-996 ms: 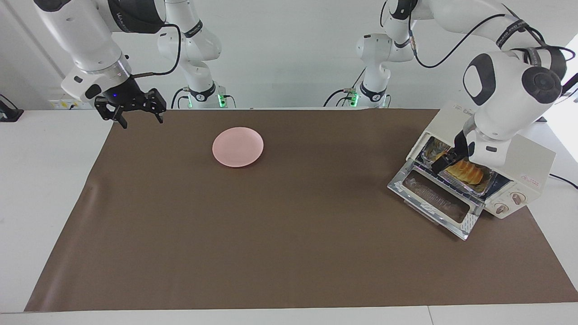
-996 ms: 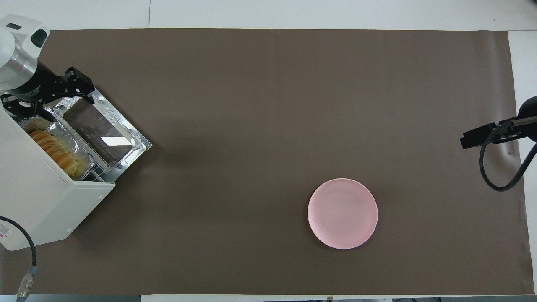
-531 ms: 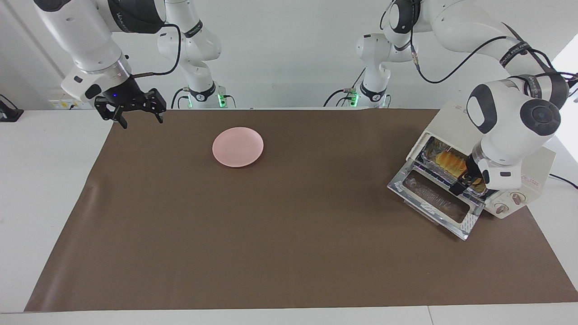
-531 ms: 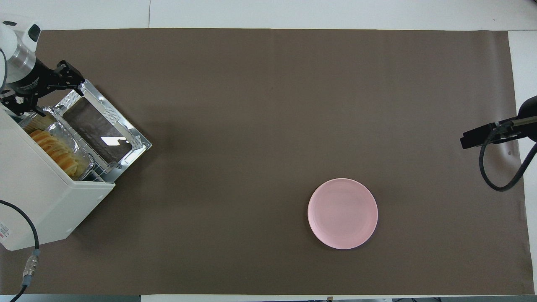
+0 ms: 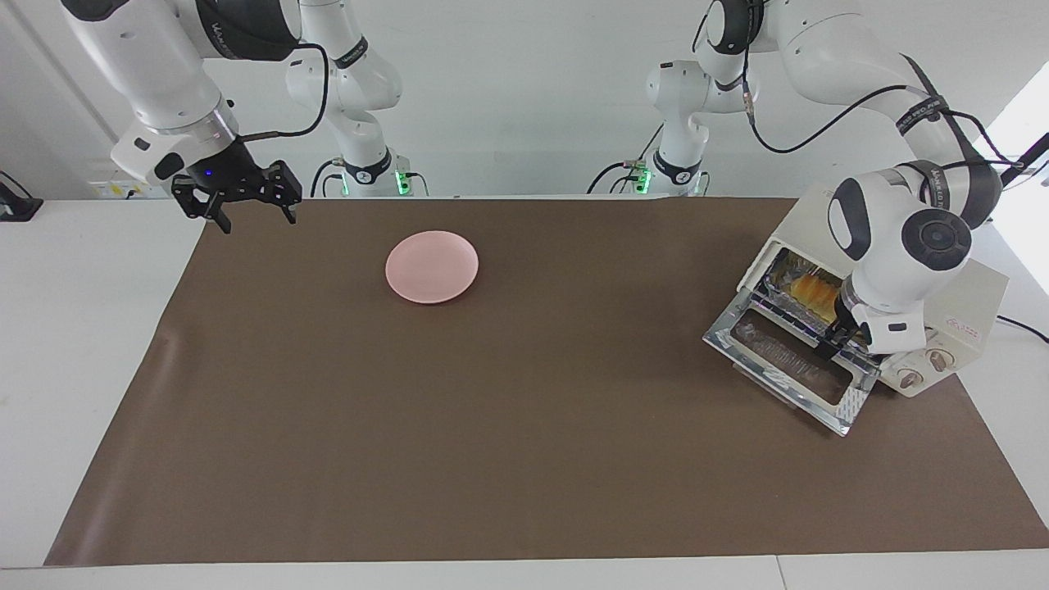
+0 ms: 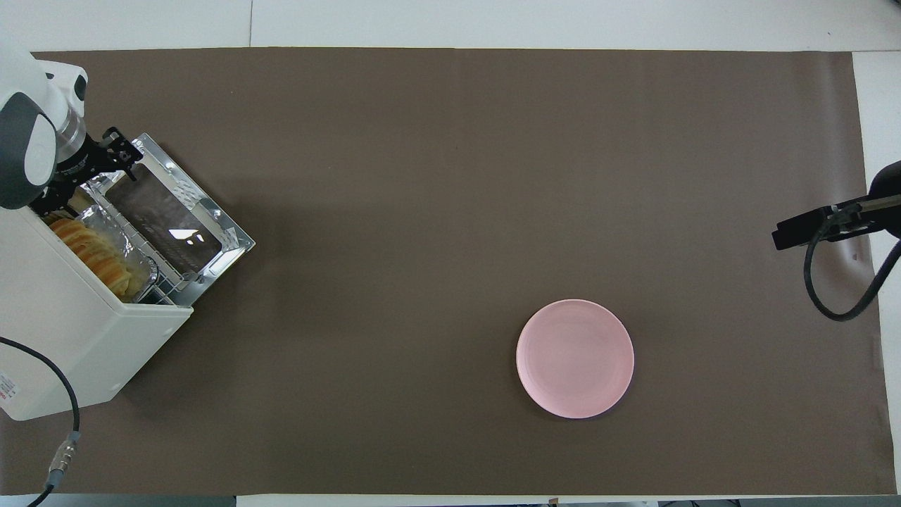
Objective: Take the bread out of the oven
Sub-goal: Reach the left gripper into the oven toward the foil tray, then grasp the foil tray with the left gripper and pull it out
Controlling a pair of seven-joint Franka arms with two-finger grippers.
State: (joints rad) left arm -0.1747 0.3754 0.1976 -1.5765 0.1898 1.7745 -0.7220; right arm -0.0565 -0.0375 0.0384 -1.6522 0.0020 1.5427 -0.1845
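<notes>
Facing view, read across from its left edge. My right gripper (image 5: 238, 205) hangs with its fingers spread and nothing between them, over the brown mat's (image 5: 508, 410) corner nearest the robots at my right arm's end; this arm waits. The pink plate (image 5: 432, 266) sits bare on the mat, at about 4 o'clock from that gripper. Well apart from it, at my left arm's end, stands the oven (image 5: 959, 307), its glass door (image 5: 791, 369) dropped flat onto the mat. The bread (image 5: 811, 288) lies in the foil tray (image 5: 783, 274) on the rack just inside the mouth. My left gripper (image 5: 832, 340) is low over the door's hinge line, at the mouth's end toward the knobs; I judge its fingers spread and holding nothing, though my wrist hides most of them. Key relation: the bread lies at about 11 o'clock from this gripper, near it but not touched, and its long axis runs 10 to 4 o'clock, along the oven mouth, so I am off its end, not square over its middle. The left arm is clearly the nearer one. Judgement: bread not yet out; next I must shift along the loaf. Room is tight beneath the oven roof; the mat is flat and bare between door and plate.
</notes>
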